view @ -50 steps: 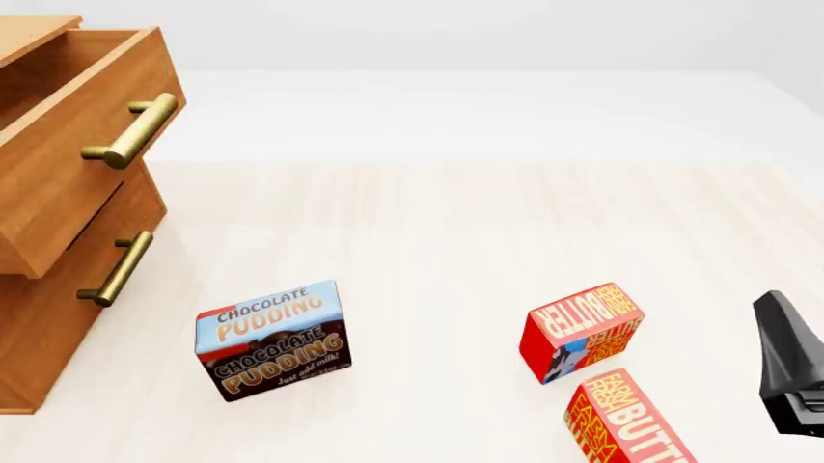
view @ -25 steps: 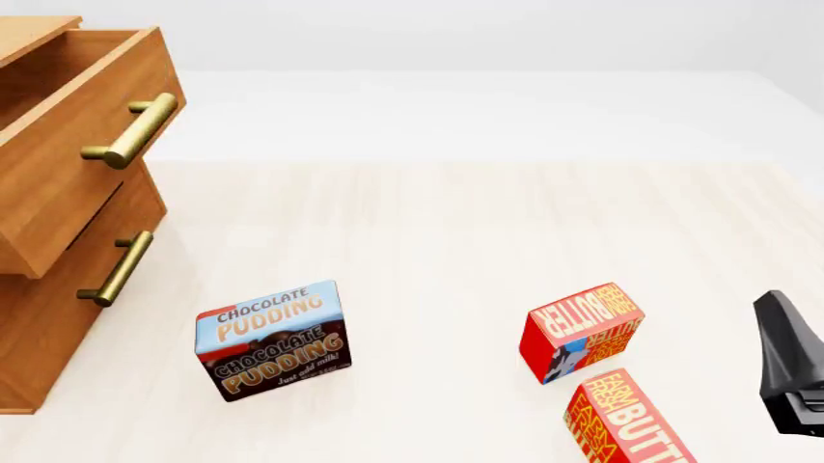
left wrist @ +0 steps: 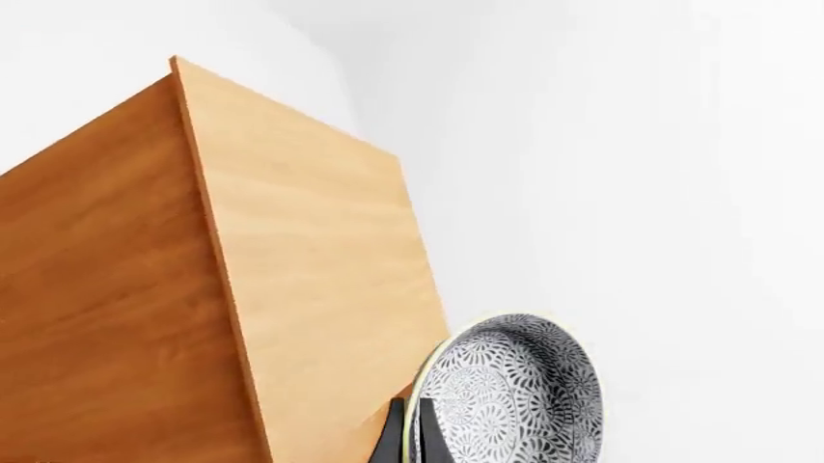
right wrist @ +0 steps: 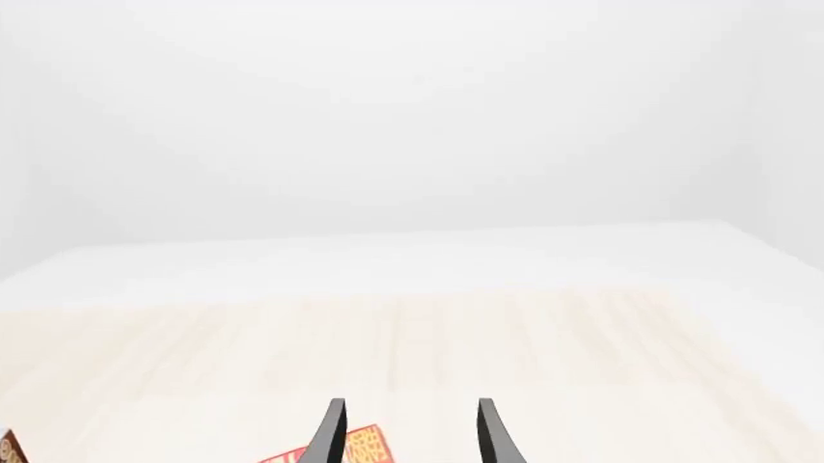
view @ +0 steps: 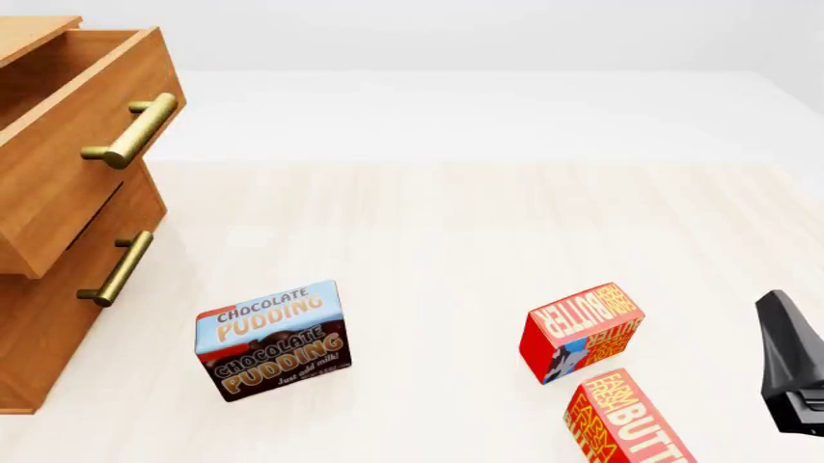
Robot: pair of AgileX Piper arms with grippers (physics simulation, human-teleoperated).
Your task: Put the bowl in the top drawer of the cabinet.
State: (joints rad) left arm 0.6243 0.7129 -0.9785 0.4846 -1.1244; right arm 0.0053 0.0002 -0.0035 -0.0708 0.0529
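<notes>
In the left wrist view, the bowl (left wrist: 515, 395), white with a dense grey-black floral pattern, is held on edge beside a wooden face of the cabinet (left wrist: 193, 289). My left gripper (left wrist: 409, 442) is shut on its rim, one dark finger on each side. The front view shows neither this gripper nor the bowl. It does show the cabinet (view: 39, 328) at the left, with the top drawer (view: 71, 145) pulled out and its brass handle (view: 129, 130) facing right. My right gripper (right wrist: 411, 405) is open and holds nothing, low at the right edge of the table (view: 438, 241).
A chocolate pudding box (view: 273, 340) stands in front of the cabinet. Two red butter boxes (view: 582, 330) (view: 624, 420) lie at the front right, close to the right arm (view: 788, 371). The lower drawer (view: 65, 289) is shut.
</notes>
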